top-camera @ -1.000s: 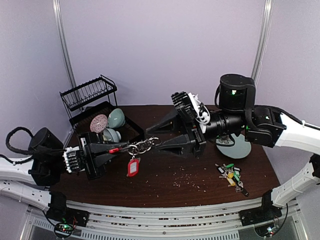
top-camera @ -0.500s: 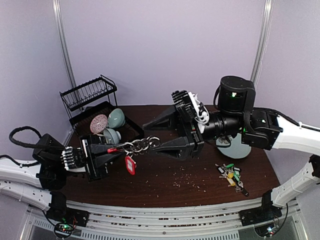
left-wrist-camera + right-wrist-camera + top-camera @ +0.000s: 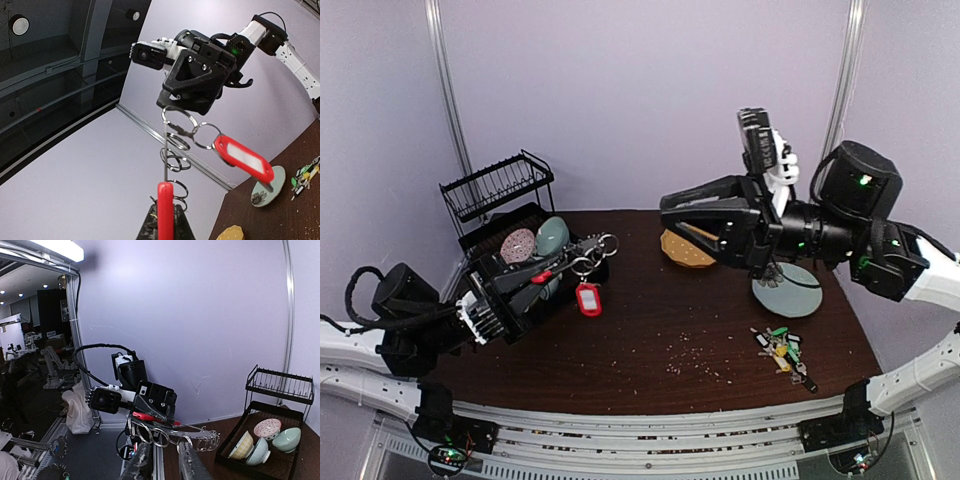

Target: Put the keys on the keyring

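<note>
Keyring (image 3: 582, 262) clamped by closed left gripper (image 3: 542, 277) at centre left, long axis slanted, loops pointed to upper right, right gripper (image 3: 667, 220) partly opened, nothing held, keys (image 3: 782, 350) laid on worktop (image 3: 670, 320), lower right.

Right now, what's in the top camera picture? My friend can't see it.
The left gripper holds the keyring up above the table, a red tag dangling from it. The right gripper hangs apart from it, empty, and the other keys lie in a pile on the table's right side.
</note>
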